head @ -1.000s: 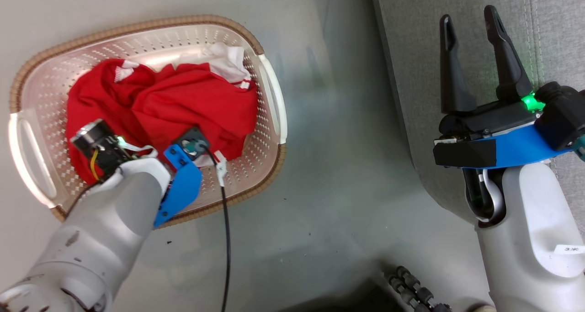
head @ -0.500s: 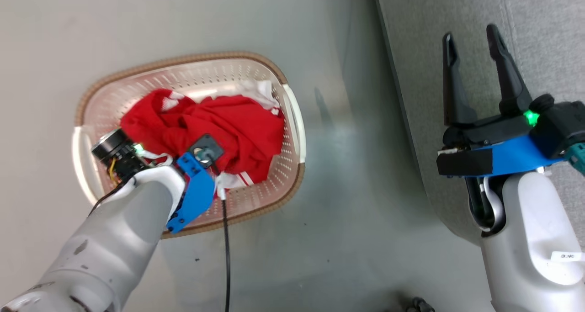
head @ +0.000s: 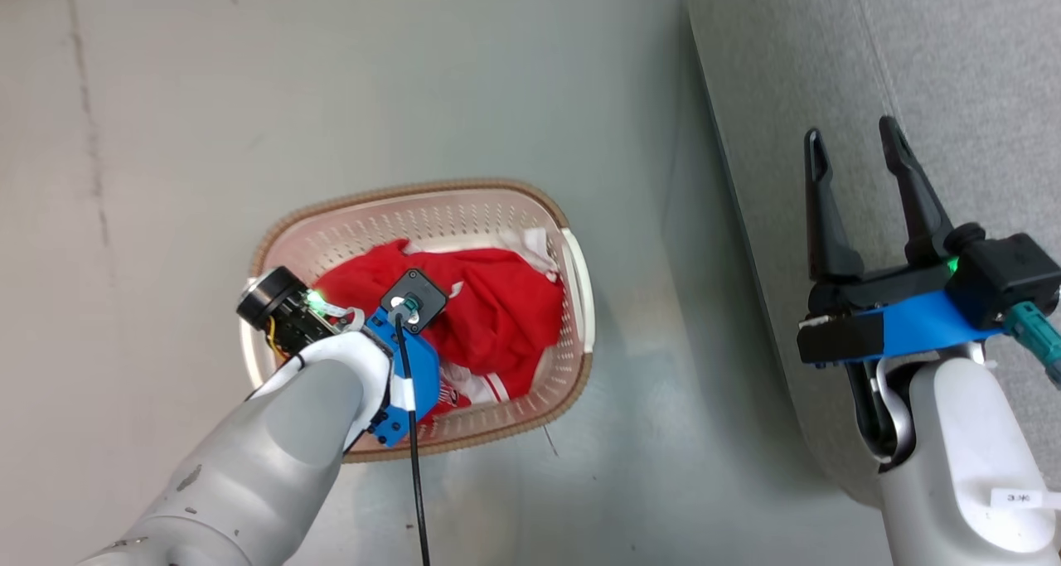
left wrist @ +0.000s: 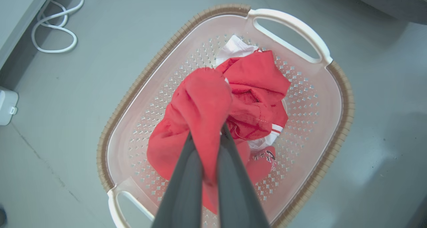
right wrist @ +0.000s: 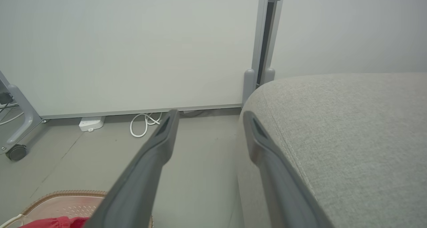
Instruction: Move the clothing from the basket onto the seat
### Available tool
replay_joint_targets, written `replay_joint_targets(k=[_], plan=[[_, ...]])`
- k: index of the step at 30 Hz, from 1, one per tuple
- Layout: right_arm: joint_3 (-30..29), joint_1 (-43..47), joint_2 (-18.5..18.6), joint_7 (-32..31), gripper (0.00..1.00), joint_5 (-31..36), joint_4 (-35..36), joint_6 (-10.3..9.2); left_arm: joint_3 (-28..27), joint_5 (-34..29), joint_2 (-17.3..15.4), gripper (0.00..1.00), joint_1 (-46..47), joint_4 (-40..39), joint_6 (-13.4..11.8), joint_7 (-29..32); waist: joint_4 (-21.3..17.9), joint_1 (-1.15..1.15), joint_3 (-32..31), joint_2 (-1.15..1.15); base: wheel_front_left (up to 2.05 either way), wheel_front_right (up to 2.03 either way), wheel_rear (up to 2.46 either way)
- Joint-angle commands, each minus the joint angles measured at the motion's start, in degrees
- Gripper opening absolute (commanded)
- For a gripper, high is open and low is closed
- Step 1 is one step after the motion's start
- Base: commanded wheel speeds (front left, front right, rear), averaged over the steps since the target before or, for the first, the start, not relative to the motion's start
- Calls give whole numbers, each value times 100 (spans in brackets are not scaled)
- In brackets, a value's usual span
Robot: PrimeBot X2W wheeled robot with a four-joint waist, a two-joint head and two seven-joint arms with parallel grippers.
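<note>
The clothing (left wrist: pixel 257 77), bright red fabric with white trim, lies heaped in the cream basket (left wrist: pixel 347 97) on the floor. My left gripper (left wrist: pixel 208 133) is shut on a fold of the red cloth, which is pulled up into a peak above the heap. In the head view the left wrist hangs over the basket's (head: pixel 431 189) left part, covering some of the clothing (head: pixel 497 317). My right gripper (head: pixel 852 131) stands open and empty over the left part of the grey seat (head: pixel 953 69). In the right wrist view, my right gripper (right wrist: pixel 210 114) has the seat (right wrist: pixel 350 121) on its right.
Grey floor surrounds the basket. A black cable (head: pixel 414 483) trails from the left wrist. By the wall lie a coiled white cable (right wrist: pixel 143 124), a white power strip (right wrist: pixel 90 124) and a caster wheel (right wrist: pixel 16 152). A gap of floor separates basket and seat.
The whole head view has shifted and the basket looks smaller, so the camera has moved. The red cloth is drawn up into a tighter bunch under the left wrist. The right gripper stays open.
</note>
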State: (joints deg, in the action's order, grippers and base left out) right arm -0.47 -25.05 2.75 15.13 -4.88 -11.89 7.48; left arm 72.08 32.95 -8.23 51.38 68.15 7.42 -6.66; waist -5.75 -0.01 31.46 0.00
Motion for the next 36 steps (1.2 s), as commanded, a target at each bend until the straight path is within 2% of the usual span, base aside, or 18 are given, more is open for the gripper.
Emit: replay_joint_targets(k=[1, 8, 15, 27, 36], plan=[[-23, 96, 24, 5, 100, 54, -18, 3, -37, 44, 18, 0, -67, -2, 7, -113, 161, 1, -259, 0, 0, 0, 0], [-64, 348, 24, 5, 100, 97, -102, 3, -231, 406, 161, 0, -164, -21, 7, -686, 306, 1, -747, 0, 0, 0, 0], [-139, 622, 24, 5, 100, 132, -166, 3, -512, 562, 240, 0, -96, -209, 2, -858, 440, 1, -1230, 0, 0, 0, 0], [-147, 1037, 24, 4, 100, 106, -279, 3, -1496, 232, 99, 0, -157, -1875, -295, -860, 517, 1, -1901, 0, 0, 0, 0], [-109, 1253, 24, 5, 100, 39, -320, 3, -1725, -84, 151, 0, -39, -2556, -350, -860, 496, 1, -2259, 0, 0, 0, 0]])
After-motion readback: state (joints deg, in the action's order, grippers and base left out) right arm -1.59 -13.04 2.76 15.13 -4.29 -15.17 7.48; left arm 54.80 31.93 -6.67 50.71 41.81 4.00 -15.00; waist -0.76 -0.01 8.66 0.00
